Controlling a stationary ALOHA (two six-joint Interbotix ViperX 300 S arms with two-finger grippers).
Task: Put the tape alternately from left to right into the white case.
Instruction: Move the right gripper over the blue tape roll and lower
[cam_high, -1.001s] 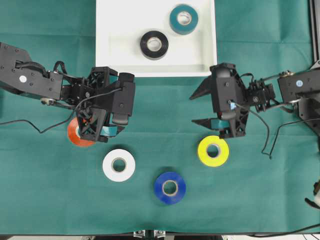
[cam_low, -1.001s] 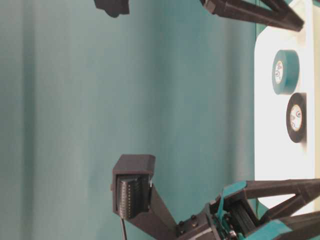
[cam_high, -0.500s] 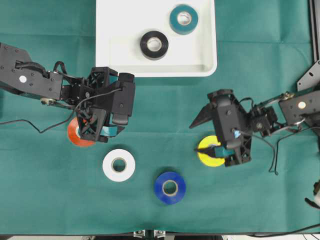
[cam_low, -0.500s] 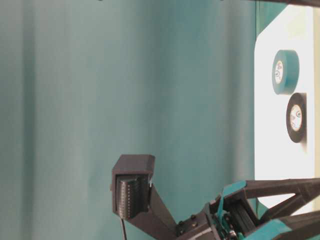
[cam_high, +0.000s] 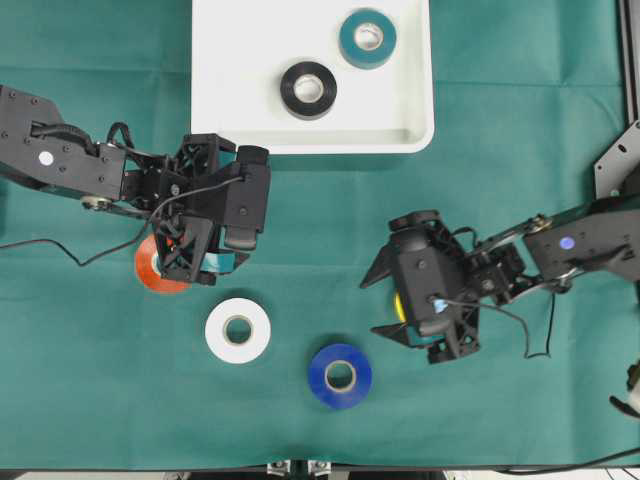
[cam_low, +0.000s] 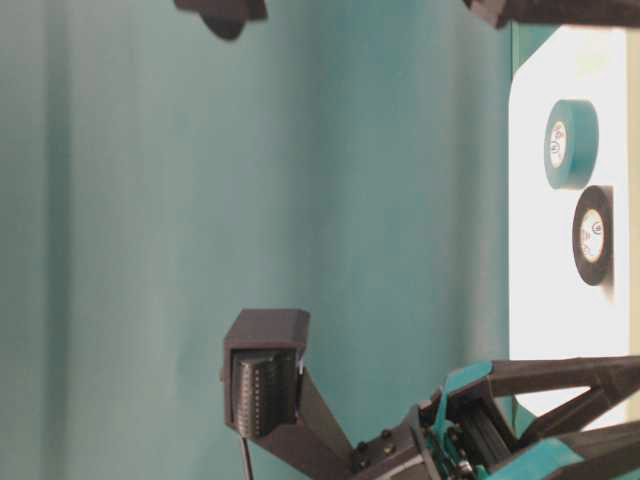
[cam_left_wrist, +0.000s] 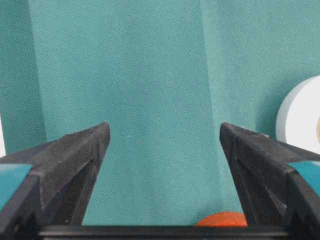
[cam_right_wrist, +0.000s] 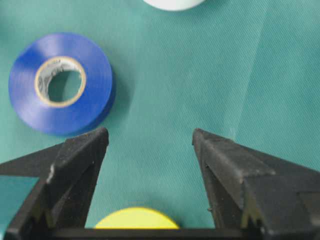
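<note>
1. A white case (cam_high: 240, 125) is seen at the top centre of the table (cam_high: 520, 130), which is covered in green cloth.
2. Two rolls are found lying flat inside the case: a black tape (cam_high: 308, 90) near the middle and a teal tape (cam_high: 367, 38) toward its upper right corner. The two are apart from each other.
3. Both rolls are also visible in the table-level view, the teal tape (cam_low: 571, 144) and the black tape (cam_low: 592, 235) resting on the white floor of the case.
4. The left end effector (cam_high: 200, 262) is held over the cloth below the left part of the case, with its jaws spread wide and nothing between them.
5. An orange tape (cam_high: 150, 272) is partly hidden beneath the left end effector; only its edge (cam_left_wrist: 220, 220) shows in the left wrist view.
6. A white tape (cam_high: 238, 330) lies on the cloth below the left end effector.
7. A blue tape (cam_high: 340, 375) lies to the right of the white tape, apart from it.
8. The right end effector (cam_high: 385, 300) is positioned over a yellow tape (cam_right_wrist: 136, 218), its jaws wide apart and empty. The yellow roll is largely covered in the overhead view.
</note>
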